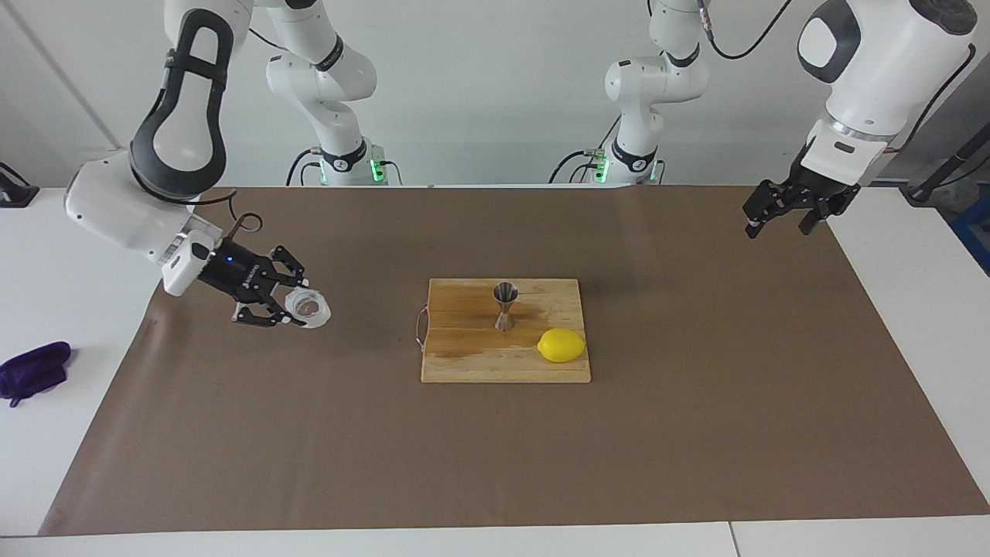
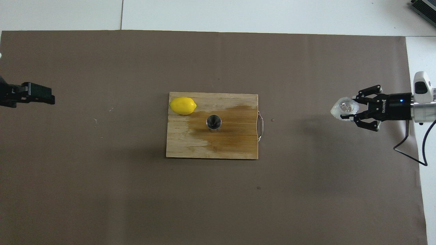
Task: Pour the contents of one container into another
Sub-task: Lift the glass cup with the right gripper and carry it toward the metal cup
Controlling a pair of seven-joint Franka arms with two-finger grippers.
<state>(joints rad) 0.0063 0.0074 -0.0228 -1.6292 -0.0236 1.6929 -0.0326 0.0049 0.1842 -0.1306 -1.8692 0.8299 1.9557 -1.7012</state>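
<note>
Gripping the plastic cup (image 1: 308, 309) in right gripper (image 1: 290, 309) jaws, left gripper (image 1: 780, 219) jaws open, jigger (image 1: 505, 306) upright.

A white table (image 1: 889, 309) fills most of both views, and a large sheet of brown paper (image 1: 696, 433) covers nearly all of its top, leaving bare white strips around the sheet's edges. The table top is made of separate white panels, with thin seams (image 2: 122, 15) showing beside the sheet. On the bare strip at the right arm's end of the table, just beside the paper, lies a crumpled purple cloth (image 1: 32, 372). A plain pale grey wall (image 1: 495, 93) rises at the robots' edge of the table. The lighting is even and soft, with only faint shadows on the paper.
</note>
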